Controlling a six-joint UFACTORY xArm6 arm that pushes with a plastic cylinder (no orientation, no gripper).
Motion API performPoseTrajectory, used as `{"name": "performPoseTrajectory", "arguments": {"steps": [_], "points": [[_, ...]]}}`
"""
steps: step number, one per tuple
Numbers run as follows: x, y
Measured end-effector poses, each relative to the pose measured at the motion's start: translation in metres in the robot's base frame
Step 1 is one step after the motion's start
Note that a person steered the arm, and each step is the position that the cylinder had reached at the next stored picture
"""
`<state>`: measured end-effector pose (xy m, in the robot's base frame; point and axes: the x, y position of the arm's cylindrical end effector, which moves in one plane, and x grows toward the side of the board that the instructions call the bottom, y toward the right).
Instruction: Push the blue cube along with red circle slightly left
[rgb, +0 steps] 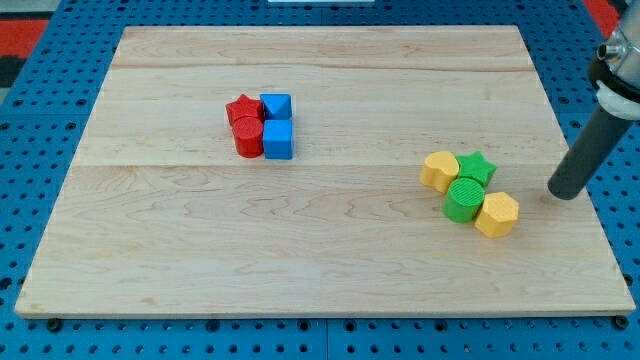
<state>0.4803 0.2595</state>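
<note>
The blue cube (279, 140) sits left of the board's centre, touching the red circle (248, 138) on its left. A red star (241, 110) lies just above the red circle, and a second blue block (276, 106) lies just above the blue cube. The four form a tight cluster. My tip (563, 194) rests on the board near its right edge, far to the right of the cluster and just right of the yellow and green blocks.
A second cluster lies at the right: a yellow block (439, 170), a green star (476, 168), a green circle (463, 200) and a yellow hexagon (496, 215). The wooden board (320, 260) lies on a blue pegboard.
</note>
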Motion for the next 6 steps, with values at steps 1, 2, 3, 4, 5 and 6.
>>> {"name": "performPoseTrajectory", "arguments": {"steps": [1,2,3,4,5,6], "points": [[-0.037,-0.016],[-0.063,-0.084],[-0.076,-0.168],[-0.077,-0.241],[-0.077,-0.28],[-0.077,-0.312]]}}
